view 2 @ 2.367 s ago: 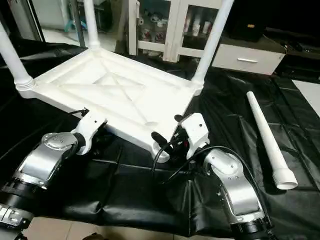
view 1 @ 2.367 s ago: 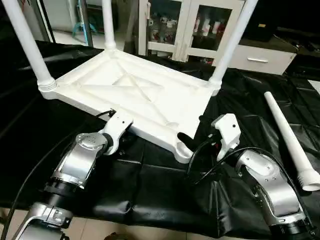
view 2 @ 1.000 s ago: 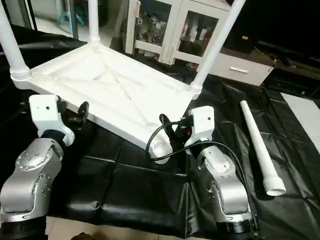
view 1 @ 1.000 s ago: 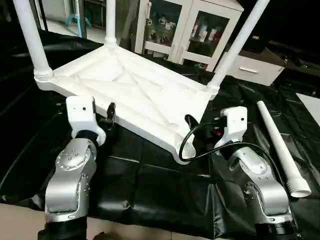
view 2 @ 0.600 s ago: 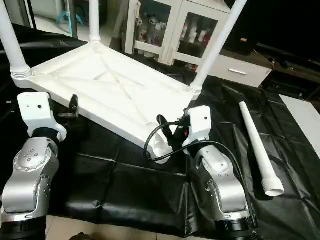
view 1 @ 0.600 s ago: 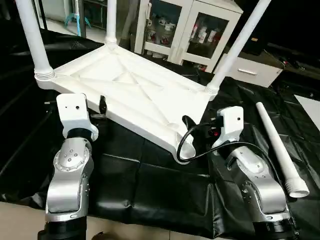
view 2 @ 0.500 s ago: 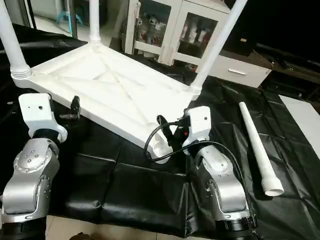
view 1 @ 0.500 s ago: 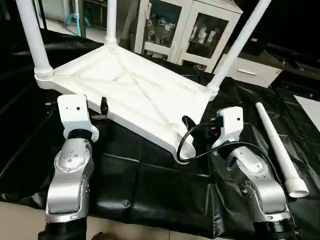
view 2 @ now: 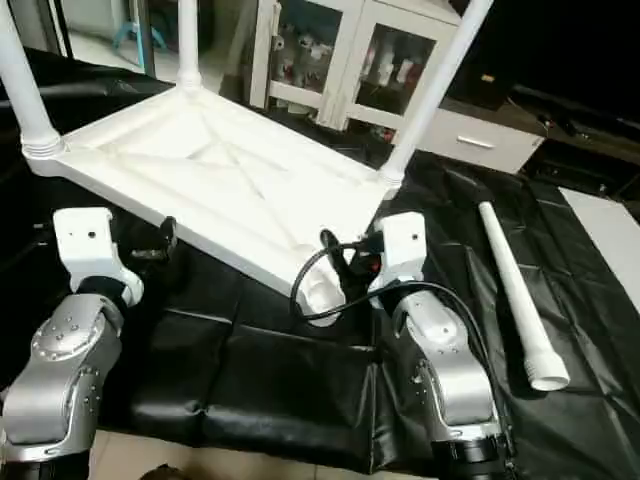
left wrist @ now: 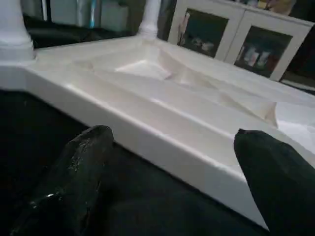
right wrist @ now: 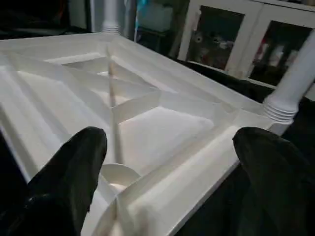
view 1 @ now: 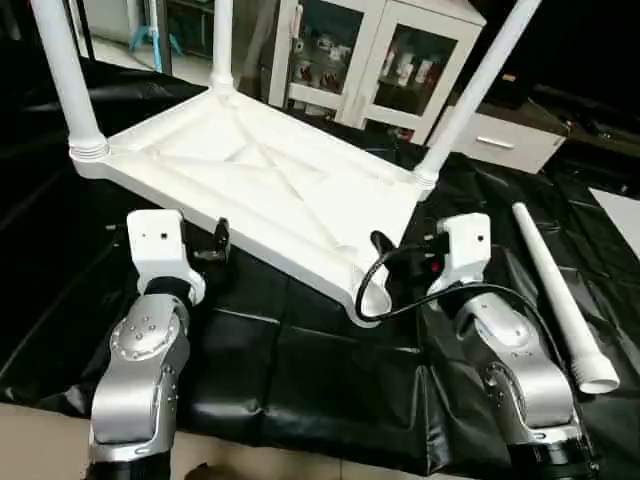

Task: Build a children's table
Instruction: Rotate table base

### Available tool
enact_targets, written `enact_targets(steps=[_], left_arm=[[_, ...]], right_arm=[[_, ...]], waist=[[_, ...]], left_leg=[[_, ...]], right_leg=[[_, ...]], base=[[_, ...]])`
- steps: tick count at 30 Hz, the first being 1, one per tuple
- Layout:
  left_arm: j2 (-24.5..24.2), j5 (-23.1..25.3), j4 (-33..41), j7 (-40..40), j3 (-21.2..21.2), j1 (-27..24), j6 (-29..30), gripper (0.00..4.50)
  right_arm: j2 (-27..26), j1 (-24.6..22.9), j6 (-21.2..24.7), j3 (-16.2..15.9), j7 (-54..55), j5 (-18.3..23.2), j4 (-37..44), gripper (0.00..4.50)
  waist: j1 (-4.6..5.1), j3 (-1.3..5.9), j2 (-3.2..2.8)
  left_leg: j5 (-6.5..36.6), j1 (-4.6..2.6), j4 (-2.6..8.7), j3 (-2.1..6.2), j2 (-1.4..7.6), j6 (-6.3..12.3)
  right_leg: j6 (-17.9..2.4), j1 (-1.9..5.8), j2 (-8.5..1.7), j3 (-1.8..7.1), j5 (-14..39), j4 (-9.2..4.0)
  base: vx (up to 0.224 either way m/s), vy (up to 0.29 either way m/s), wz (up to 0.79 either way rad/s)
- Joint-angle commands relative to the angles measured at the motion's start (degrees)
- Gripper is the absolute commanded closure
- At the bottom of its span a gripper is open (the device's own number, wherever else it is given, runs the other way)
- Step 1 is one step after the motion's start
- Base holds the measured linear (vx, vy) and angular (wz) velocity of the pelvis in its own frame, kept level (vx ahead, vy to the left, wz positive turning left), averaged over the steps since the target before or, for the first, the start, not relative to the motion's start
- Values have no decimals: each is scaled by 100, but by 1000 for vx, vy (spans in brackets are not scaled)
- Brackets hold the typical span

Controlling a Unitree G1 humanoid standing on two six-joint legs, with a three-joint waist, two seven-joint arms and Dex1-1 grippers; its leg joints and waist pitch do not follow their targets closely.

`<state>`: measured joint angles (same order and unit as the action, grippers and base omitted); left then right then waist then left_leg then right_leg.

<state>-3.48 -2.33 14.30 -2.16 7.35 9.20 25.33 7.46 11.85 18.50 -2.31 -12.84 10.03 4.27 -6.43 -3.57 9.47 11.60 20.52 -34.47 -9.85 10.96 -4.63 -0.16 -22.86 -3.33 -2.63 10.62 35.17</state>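
The children's table (view 1: 270, 195) lies upside down on the black sheet (view 1: 300, 370), its ribbed underside facing up, taking up the middle and the 10 o'clock part of the head view. One top, four legs: three legs stand screwed into corner sockets, one at 9 o'clock (view 1: 65, 85), one at 12 o'clock (view 1: 221, 45) and one at 2 o'clock (view 1: 470, 95). The fourth corner socket (view 1: 368, 298), nearest the robot at about 5 o'clock of the top, is open and holds no leg. The fourth leg (view 1: 560, 295) lies loose on the sheet at 3 o'clock, well apart from the top, wide end toward the robot.

The left tool (left wrist: 172, 172) is released, its two black fingers spread wide, facing the near long edge of the top at 8 o'clock; it grasps nothing. The right tool (right wrist: 167, 172) is likewise spread wide and holds nothing, pointing forward over the top, past the empty socket. A black cable (view 1: 385, 280) loops from the right wrist across the front of that corner, between the arm and the socket.

The black sheet is creased and covers the whole work surface; pale floor (view 1: 40, 440) shows at its near edge at 7 o'clock. Behind the top, at 12 to 1 o'clock, stands a white cabinet (view 1: 385, 60) with glass doors and small items inside, and a low white drawer unit (view 1: 505, 145) beside it.
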Motion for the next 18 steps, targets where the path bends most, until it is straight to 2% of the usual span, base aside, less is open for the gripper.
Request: enact_targets(steps=[1, 2, 3, 4, 5, 6, 7, 8, 9, 10, 11, 12, 13, 14, 15, 16, 17, 18], left_arm=[[26, 49, -165, -35, -201, 180, -101, 8], [39, 51, -289, -7, -183, 351, -118, 8], [41, 66, -360, 3, -186, 434, -146, 8], [40, 68, -375, 3, -188, 451, -154, 8], [27, 70, -458, -29, -224, 536, -175, 8], [10, 72, -560, -72, -276, 610, -220, 8], [1, 78, -624, -92, -304, 655, -248, 8], [-5, 69, -710, -127, -330, 726, -269, 8], [-12, 68, -796, -155, -355, 803, -296, 8], [-12, 68, -796, -155, -355, 803, -296, 8], [-19, 68, -825, -167, -361, 832, -305, 8], [-36, 121, -995, -183, -432, 935, -432, 8], [-44, 144, -1052, -189, -452, 968, -487, 8], [-44, 144, -1052, -189, -452, 968, -487, 8], [-17, 137, -1105, -167, -437, 983, -497, 8], [-9, 132, -1132, -144, -422, 987, -505, 8], [-17, 151, -1144, -125, -426, 969, -521, 8], [-18, 154, -1147, -121, -427, 965, -524, 8]], right_arm=[[97, 73, -33, 188, 134, -153, -70, 0], [78, 101, -17, 243, 205, -140, -27, 0], [75, 85, -15, 267, 225, -130, 24, 0], [75, 81, -16, 271, 230, -128, 36, 0], [88, 19, -8, 286, 242, -123, 118, 0], [96, -72, -14, 307, 270, -132, 191, 0], [96, -118, -15, 323, 291, -135, 221, 0], [97, -171, 0, 343, 326, -144, 261, 0], [103, -204, 29, 354, 365, -160, 293, 0], [103, -204, 29, 354, 365, -160, 293, 0], [104, -213, 44, 351, 381, -171, 308, 0], [90, -201, 119, 351, 415, -202, 297, 0], [87, -190, 154, 346, 427, -210, 287, 0], [87, -190, 154, 346, 427, -210, 287, 0], [117, -161, 201, 313, 438, -266, 212, 0], [135, -145, 222, 294, 451, -301, 173, 0], [142, -138, 231, 295, 446, -301, 152, 0], [143, -137, 233, 295, 446, -301, 148, 0]], waist=[[38, 336, -222], [65, 379, -418], [77, 334, -459], [103, 338, -436], [140, 336, -446], [222, 358, -659], [256, 344, -704], [294, 348, -799], [356, 365, -796], [382, 373, -754], [407, 384, -742], [431, 401, -657], [406, 436, -509], [256, 521, -393], [239, 473, -454], [255, 476, -536], [305, 517, -763], [319, 559, -967]], left_leg=[[1256, -92, 473, 102, 212, -380], [1219, -128, 453, 121, 217, -453], [1371, -131, 492, 162, 244, -564], [1475, -143, 501, 184, 274, -606], [1657, -146, 531, 226, 318, -625], [1723, -225, 616, 354, 507, -502], [1727, -261, 717, 442, 693, -371], [1695, -317, 873, 577, 1045, -12], [1652, -301, 923, 563, 1157, 406], [1654, -288, 909, 469, 1116, 808], [1660, -250, 845, 392, 996, 998], [1685, -134, 427, 59, 410, 1220], [1624, -14, -216, -165, -192, 1226], [1405, 233, -974, -117, -452, 1166], [1007, 510, -1028, 11, -371, 1012], [960, 438, -889, 92, -351, 975], [662, 294, -327, 232, -65, 1150], [83, 68, -63, 535, 452, 1316]], right_leg=[[-348, 199, -377, 228, 684, -382], [-386, 201, -341, 217, 442, -360], [-381, 195, -261, 177, 470, -347], [-377, 202, -224, 146, 495, -358], [-415, 213, -179, 95, 586, -361], [-602, 178, -112, 3, 393, -341], [-736, 153, -112, -60, 322, -264], [-982, 90, -169, -172, 215, -54], [-1192, 72, -228, -203, 132, 91], [-1585, 59, -304, -203, 39, 106], [-1853, 77, -340, -177, -23, 58], [-2570, 124, -321, -162, 81, -297], [-2755, 235, -275, -118, 365, -601], [-2749, 482, -564, 56, 1083, -780], [-2509, 563, -604, 64, 1081, -733], [-1933, 508, -572, -53, 1129, -797], [-1066, 517, -358, -303, 1169, -871], [-526, 435, -220, -574, 987, -798]], base=[[0, 0, 0], [0, 0, 0], [0, 0, 0], [0, 0, 0], [0, 0, 0], [0, 0, 0], [6, -54, 12], [6, -54, 12], [18, -100, 16], [17, -166, 13], [24, -257, 16], [14, -196, 9], [8, -192, 3], [1, -101, 0], [-12, -182, -6], [-32, -155, -1], [-42, -211, 5], [-30, -131, 11]])
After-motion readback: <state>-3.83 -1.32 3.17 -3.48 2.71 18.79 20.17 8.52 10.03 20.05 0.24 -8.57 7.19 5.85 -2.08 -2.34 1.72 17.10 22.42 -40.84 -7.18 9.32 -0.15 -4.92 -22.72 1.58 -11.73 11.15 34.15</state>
